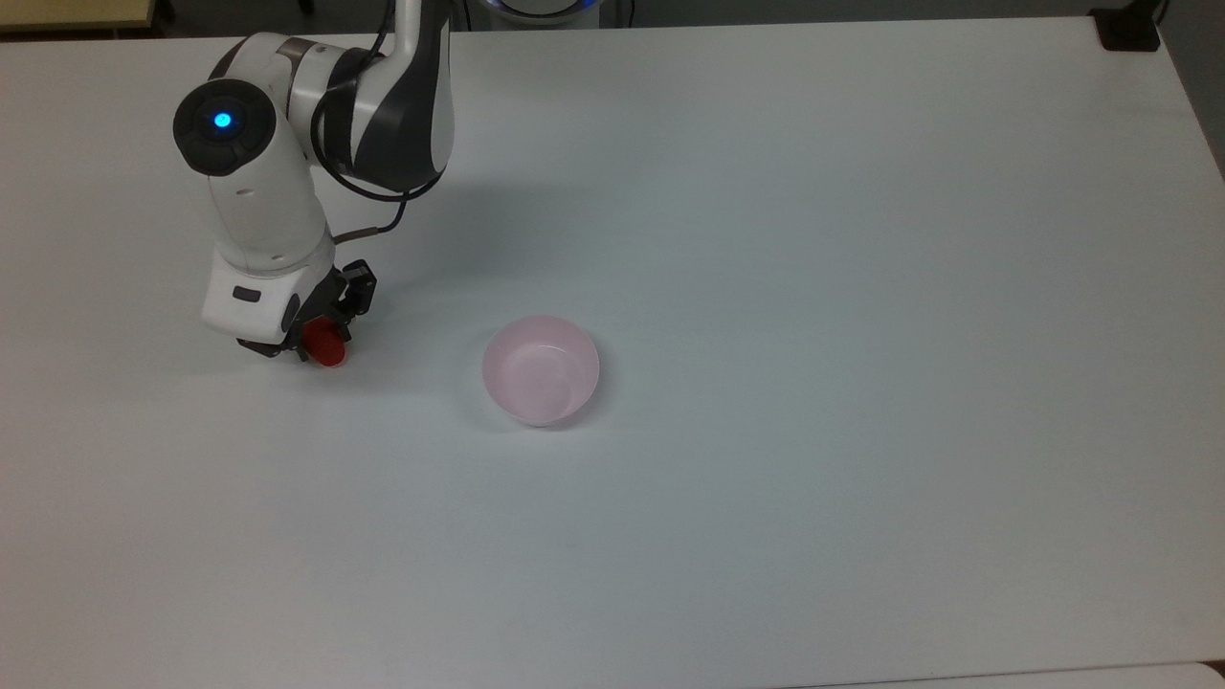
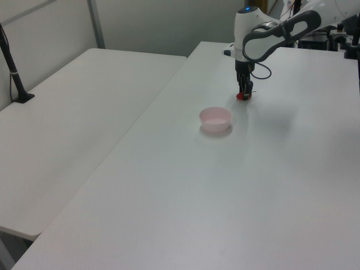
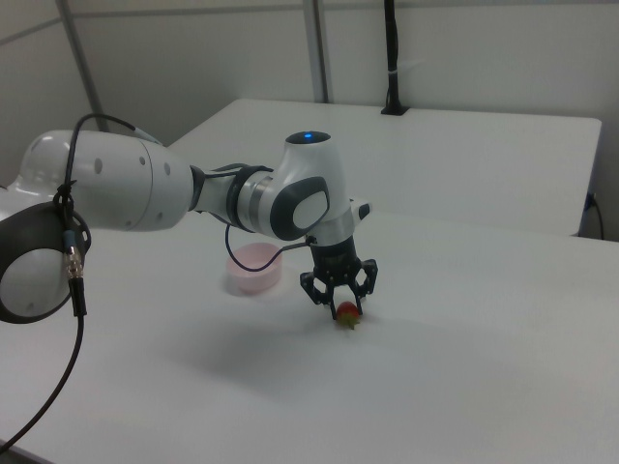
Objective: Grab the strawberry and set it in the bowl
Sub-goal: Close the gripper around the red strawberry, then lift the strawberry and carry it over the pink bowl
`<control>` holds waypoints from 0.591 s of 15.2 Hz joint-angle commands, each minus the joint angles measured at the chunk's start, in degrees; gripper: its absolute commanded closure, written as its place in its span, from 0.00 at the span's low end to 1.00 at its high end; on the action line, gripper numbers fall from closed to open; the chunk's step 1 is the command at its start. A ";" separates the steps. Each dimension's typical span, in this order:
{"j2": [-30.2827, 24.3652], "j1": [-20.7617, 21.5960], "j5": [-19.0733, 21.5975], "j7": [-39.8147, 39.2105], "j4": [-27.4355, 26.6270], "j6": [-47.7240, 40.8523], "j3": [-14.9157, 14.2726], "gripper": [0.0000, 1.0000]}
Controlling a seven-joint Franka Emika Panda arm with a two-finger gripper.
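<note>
The red strawberry (image 1: 330, 348) lies on the white table (image 1: 766, 239) at the top view's left, its leafy end hidden under my hand. My gripper (image 1: 310, 335) has come down over it and is closing, one finger on each side of the fruit. In the right view the gripper (image 3: 340, 302) straddles the strawberry (image 3: 346, 314), which rests on the table. In the left view the gripper (image 2: 243, 94) hangs over the strawberry (image 2: 240, 97). The pale pink bowl (image 1: 541, 370) stands empty to the top view's right of the fruit; the bowl (image 2: 215, 118) (image 3: 253, 271) is also in both side views.
A black mount (image 1: 1128, 28) sits on the table's far right corner in the top view. A second white table (image 2: 84, 101) adjoins at the left view's left, with a black pole (image 2: 12, 67) on it.
</note>
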 commanded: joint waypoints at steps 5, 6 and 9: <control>-5.17 4.26 0.05 12.58 0.63 -6.15 0.18 0.62; -5.52 5.67 0.05 16.26 0.81 -6.24 0.18 0.62; -6.66 9.10 0.13 26.03 0.99 -6.42 0.18 0.62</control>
